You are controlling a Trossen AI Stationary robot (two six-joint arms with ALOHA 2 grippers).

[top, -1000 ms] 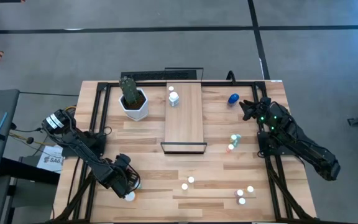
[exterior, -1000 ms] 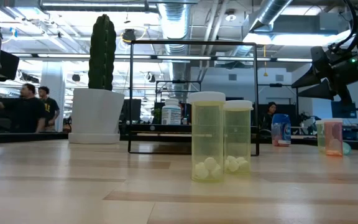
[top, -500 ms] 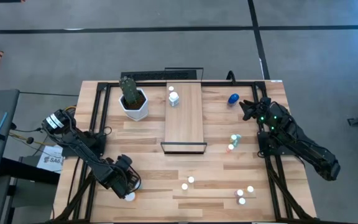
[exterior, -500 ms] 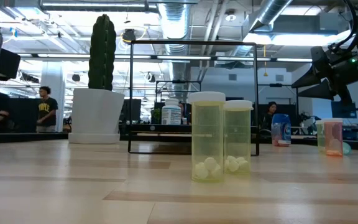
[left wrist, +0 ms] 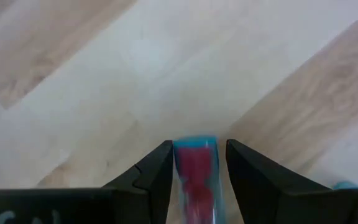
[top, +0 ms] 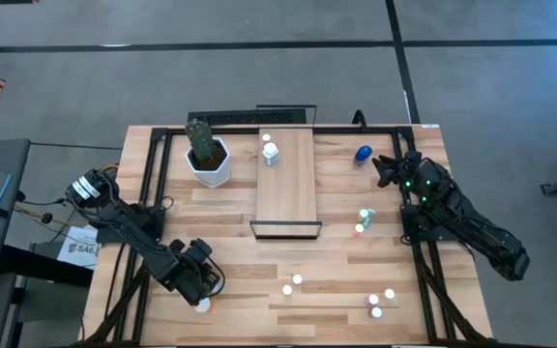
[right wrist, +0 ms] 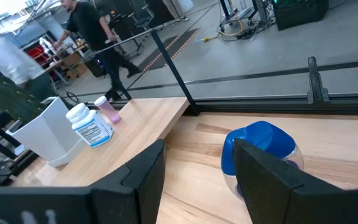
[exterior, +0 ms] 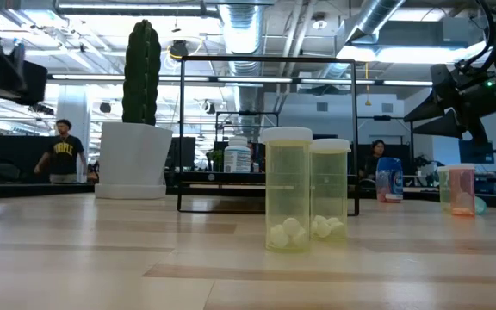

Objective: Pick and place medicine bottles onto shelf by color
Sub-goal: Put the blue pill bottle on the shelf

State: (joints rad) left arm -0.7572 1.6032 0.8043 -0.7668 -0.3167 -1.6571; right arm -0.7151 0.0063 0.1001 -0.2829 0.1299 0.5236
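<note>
Nearby, two yellowish bottles (exterior: 288, 189) hold white pills (exterior: 285, 233).

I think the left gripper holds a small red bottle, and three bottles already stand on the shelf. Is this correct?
The count and the bottle's color are wrong. The high view shows two bottles on the shelf, not three. The left gripper does hold a small bottle, but it is teal-blue with red contents.

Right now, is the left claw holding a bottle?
Yes, in the left wrist view the left claw has its fingers closed on a teal-blue bottle with red contents.
</note>
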